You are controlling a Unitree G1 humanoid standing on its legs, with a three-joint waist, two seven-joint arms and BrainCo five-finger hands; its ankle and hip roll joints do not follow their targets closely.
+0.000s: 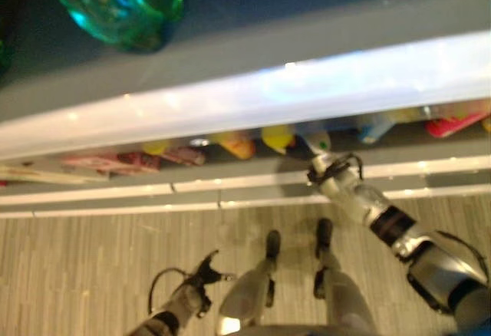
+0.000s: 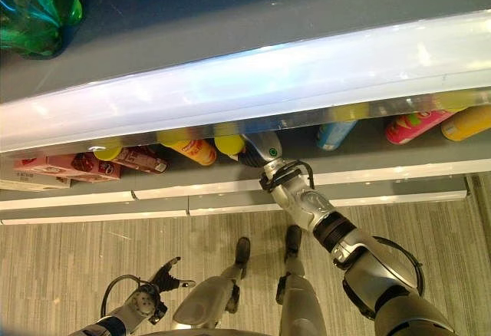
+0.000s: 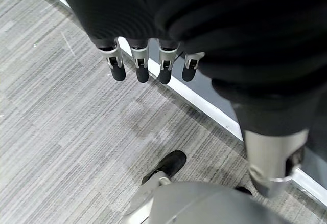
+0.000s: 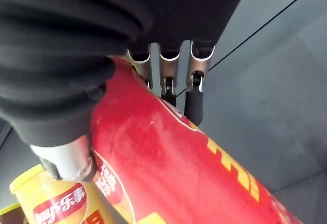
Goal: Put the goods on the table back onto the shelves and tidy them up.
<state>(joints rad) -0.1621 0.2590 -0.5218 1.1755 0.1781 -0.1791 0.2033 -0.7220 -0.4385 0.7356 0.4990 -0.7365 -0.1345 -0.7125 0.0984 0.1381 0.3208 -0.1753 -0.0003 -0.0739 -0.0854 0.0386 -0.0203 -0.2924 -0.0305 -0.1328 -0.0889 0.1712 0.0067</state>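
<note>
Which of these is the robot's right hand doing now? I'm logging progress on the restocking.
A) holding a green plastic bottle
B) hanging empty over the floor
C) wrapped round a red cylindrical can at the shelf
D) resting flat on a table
C: in the right wrist view the right hand has its fingers and thumb curled round the red cylindrical can, beside a yellow-lidded can on the grey shelf.

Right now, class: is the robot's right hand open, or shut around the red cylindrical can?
Shut on it: the right hand has fingers and thumb curled round the red cylindrical can at the grey shelf.
</note>
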